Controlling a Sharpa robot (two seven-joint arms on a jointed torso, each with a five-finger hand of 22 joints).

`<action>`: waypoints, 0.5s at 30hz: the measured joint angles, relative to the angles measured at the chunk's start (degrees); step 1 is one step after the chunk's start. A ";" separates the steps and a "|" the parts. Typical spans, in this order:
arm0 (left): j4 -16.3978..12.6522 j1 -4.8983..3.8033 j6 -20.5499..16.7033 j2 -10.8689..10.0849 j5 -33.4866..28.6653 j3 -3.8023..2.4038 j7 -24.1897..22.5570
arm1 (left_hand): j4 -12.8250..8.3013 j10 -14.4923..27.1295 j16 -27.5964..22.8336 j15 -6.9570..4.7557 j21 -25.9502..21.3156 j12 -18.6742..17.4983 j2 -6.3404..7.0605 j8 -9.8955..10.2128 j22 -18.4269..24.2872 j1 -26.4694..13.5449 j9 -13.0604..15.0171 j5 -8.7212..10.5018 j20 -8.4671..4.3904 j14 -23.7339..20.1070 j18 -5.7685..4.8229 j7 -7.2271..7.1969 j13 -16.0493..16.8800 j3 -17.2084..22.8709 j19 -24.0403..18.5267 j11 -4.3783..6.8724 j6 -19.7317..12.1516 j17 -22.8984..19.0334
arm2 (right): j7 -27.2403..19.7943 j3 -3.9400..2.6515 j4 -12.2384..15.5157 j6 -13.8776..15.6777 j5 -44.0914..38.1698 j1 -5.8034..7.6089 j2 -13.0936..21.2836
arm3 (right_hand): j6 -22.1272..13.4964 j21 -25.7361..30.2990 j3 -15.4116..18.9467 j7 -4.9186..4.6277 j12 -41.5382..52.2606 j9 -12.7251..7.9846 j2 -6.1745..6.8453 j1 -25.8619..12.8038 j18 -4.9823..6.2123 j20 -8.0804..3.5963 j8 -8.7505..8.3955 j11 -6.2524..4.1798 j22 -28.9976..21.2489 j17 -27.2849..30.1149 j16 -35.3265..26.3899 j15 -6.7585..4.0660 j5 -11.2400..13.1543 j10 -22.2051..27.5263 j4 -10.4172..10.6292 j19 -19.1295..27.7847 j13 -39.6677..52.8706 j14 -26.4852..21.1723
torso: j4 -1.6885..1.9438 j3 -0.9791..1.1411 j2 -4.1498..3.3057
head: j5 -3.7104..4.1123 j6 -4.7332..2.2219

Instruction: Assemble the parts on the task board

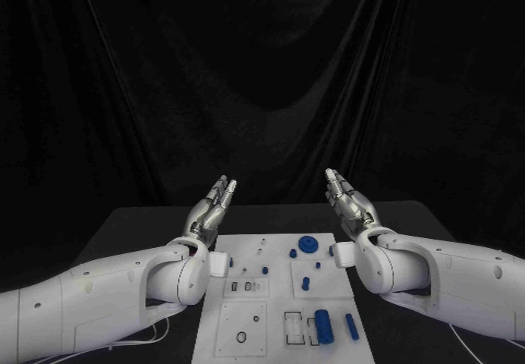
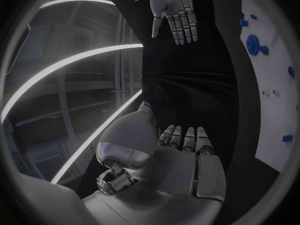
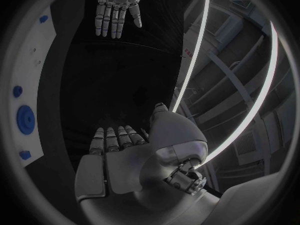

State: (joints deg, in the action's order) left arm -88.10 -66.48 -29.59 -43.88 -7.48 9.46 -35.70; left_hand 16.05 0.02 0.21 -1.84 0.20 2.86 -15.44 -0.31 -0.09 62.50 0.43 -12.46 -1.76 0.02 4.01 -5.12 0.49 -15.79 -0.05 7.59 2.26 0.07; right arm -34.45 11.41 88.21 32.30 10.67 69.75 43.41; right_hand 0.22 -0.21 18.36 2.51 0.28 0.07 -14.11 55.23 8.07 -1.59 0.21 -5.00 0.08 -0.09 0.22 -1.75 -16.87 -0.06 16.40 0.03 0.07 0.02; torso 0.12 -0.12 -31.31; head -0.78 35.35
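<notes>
Seen from the head camera: white rectangular task board (image 1: 276,303) lying flat in the middle of the black table (image 1: 131,227), between the two white arms. Left silver many-fingered hand (image 1: 211,206) raised above the board's far left corner, fingers straight and pointing away, holding nothing. Right silver many-fingered hand (image 1: 348,199) raised above the far right corner in a mirrored pose, fingers likewise extended and empty. On the board, a round blue disc part (image 1: 309,244) near the far edge, a small blue peg (image 1: 306,283) toward the middle, a thick blue cylinder (image 1: 324,327) and a slim blue rod (image 1: 351,326) side by side near the front right.

Then the left wrist camera: left hand (image 2: 181,150) with fingers stretched flat, lying side by side, nothing between them; right hand (image 2: 174,10) facing it, well apart, fingers spread slightly; board edge (image 2: 275,105) with the blue disc (image 2: 253,43) alongside.

Lastly the right wrist camera: right hand (image 3: 119,150) flat and empty; left hand (image 3: 115,5) opposite, fingers extended; board strip (image 3: 31,85) carrying the blue disc (image 3: 26,119).
</notes>
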 measured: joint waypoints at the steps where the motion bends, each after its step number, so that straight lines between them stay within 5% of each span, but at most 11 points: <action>1: 0.08 -0.33 1.24 0.05 -0.66 0.41 -0.35 | 0.42 0.00 0.00 0.00 0.00 0.00 -0.15 0.00 0.00 1.41 0.06 -0.25 0.00 0.00 0.82 0.00 0.04 -0.42 0.00 0.00 0.00 0.00 | -0.33 0.20 -0.04 -0.68 0.59 0.20 -0.02 | 0.15 0.00 0.25 -0.50 0.00 0.00 -0.10 0.96 0.00 0.20 0.00 0.53 0.00 0.00 0.00 0.00 -0.12 0.04 0.15 -0.15 0.00 0.00 | 0.00 0.00 0.00 | 0.00 0.00; 6: 0.47 -1.67 7.34 0.24 -3.88 2.19 -1.54 | 0.63 0.08 0.00 0.00 0.00 0.00 0.13 0.00 0.00 2.74 0.06 -0.26 0.00 0.00 1.75 0.41 0.06 -0.63 0.00 -0.54 0.42 0.01 | -1.62 0.48 -0.13 -3.14 2.76 0.53 -0.08 | 0.83 0.00 0.37 -2.21 0.00 0.14 -0.08 1.33 -0.01 2.16 0.00 2.39 0.01 0.00 0.00 0.00 -0.10 0.06 0.27 -0.04 0.00 0.00 | 0.01 0.00 -0.01 | 0.00 0.00; 10: 0.68 -2.10 10.86 0.32 -5.70 2.65 -2.13 | 0.63 0.01 0.00 0.00 0.00 0.00 0.00 0.00 0.00 2.99 0.06 -0.26 0.00 0.00 2.65 0.86 0.06 -0.63 0.00 -0.89 0.39 0.02 | -2.23 0.50 -0.20 -4.29 3.66 0.53 -0.03 | 1.23 0.00 0.37 -3.15 0.00 0.28 -0.06 1.34 0.00 2.97 0.00 3.22 0.01 0.00 0.00 0.00 0.28 0.06 0.27 -0.04 0.00 0.00 | 0.01 -0.01 -0.01 | 0.00 0.00; 12: 1.82 -2.10 12.60 0.34 -5.81 2.67 -2.33 | 0.62 -0.03 0.00 0.01 0.00 0.00 -0.18 0.00 0.00 3.16 0.06 -0.26 0.00 0.00 2.65 0.87 0.06 -0.63 0.00 -1.36 0.38 0.02 | -2.17 0.50 -0.94 -6.25 3.53 0.54 0.47 | 1.52 0.00 0.37 -4.11 0.00 0.33 0.25 1.66 0.00 4.58 0.00 4.44 0.01 0.00 0.00 0.32 0.28 0.05 0.27 -0.01 0.00 0.03 | 0.00 -0.01 -0.07 | 0.00 0.87; 15: 2.85 -2.11 14.67 0.07 -5.86 2.68 -2.53 | 0.62 0.01 0.00 0.01 0.00 0.00 -0.27 0.00 0.00 3.25 0.06 -0.26 0.00 0.00 2.65 1.06 0.06 -0.63 0.00 -1.93 0.19 0.02 | -2.00 0.50 -2.01 -8.99 3.15 0.56 1.28 | 1.68 0.00 0.37 -5.51 0.00 0.33 0.23 2.08 0.65 7.66 0.00 6.06 0.01 0.00 0.00 2.35 0.20 0.05 0.27 0.00 0.00 -0.02 | -0.01 0.00 -0.30 | -0.03 1.55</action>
State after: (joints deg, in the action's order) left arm -85.25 -68.58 -14.92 -43.82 -13.34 12.15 -38.23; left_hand 16.68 0.02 0.21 -1.83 0.20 2.86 -15.71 -0.31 -0.10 65.75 0.49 -12.71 -1.76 0.02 6.66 -4.06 0.55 -16.42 -0.05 5.66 2.45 0.09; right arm -36.45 11.91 86.21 23.30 13.82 70.32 44.69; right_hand 1.90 -0.21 18.74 -2.99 0.27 0.40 -13.88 57.31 8.72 6.07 0.21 1.06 0.09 -0.09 0.22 0.60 -16.67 -0.02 16.67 0.03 0.07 0.01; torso 0.12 -0.12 -31.60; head -0.81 36.90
